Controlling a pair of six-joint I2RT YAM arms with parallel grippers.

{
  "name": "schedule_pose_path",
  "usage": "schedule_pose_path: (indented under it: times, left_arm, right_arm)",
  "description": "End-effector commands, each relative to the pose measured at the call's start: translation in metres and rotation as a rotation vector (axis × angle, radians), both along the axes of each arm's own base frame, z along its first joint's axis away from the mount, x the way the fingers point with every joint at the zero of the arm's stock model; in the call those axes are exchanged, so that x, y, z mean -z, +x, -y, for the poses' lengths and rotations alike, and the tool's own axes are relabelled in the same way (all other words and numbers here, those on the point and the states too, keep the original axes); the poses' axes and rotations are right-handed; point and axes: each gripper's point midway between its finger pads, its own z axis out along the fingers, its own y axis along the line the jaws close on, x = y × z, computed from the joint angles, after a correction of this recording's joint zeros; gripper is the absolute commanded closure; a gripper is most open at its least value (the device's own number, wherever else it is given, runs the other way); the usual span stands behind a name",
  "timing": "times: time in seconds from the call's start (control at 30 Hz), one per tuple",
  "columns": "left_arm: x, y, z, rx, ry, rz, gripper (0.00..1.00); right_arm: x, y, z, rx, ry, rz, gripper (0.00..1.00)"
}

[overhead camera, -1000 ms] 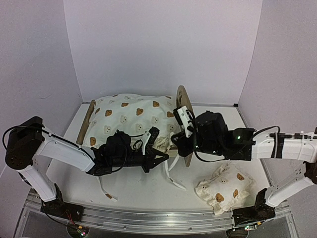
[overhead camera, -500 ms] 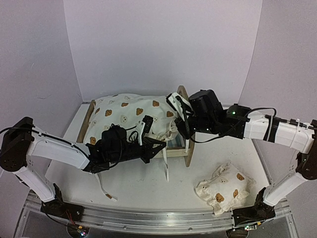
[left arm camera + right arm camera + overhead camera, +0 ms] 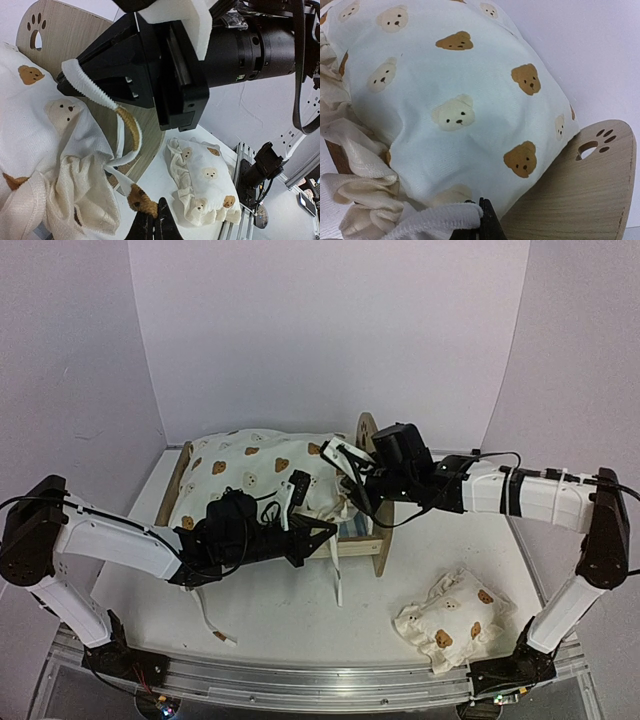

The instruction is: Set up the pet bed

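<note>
The pet bed stands mid-table, its light-wood headboard (image 3: 378,502) with the paw cutout to the right and its footboard (image 3: 174,486) to the left. A cream bear-print cushion (image 3: 262,472) lies on it. My left gripper (image 3: 330,528) is in front of the headboard, shut on the brown-tipped end of a cushion tie (image 3: 139,199). My right gripper (image 3: 347,472) reaches over the headboard (image 3: 580,195) at the cushion's corner (image 3: 455,100), shut on a white tie (image 3: 437,220). The left wrist view shows that tie (image 3: 92,85) hanging from the right gripper's black jaws.
A small bear-print pillow (image 3: 450,620) lies at the front right, also visible as the pillow (image 3: 202,182) beyond the left fingertips. A loose white tie (image 3: 213,624) trails on the table at the front left. White walls close in on three sides.
My right arm has swung back, from in front of the headboard to over its top at the cushion's corner. My left gripper has lifted slightly with its tie.
</note>
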Motion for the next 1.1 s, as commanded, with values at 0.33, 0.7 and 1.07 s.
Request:
schedule_pose_path:
  times: [0.33,0.7,1.07]
  left_arm:
    - [-0.034,0.001,0.006,0.015,-0.067,0.064,1.0]
    - [-0.036,0.004,0.006,0.001,-0.063,0.083,1.0]
    - [-0.04,0.008,0.028,0.043,-0.069,0.092,1.0]
  right_arm:
    - [0.009,0.016,0.012,0.054,-0.054,0.1,1.0]
    - [0.022,0.001,0.027,0.198,0.033,-0.058,0.87]
    - [-0.019,-0.055,0.035,0.305,0.186,-0.419,0.36]
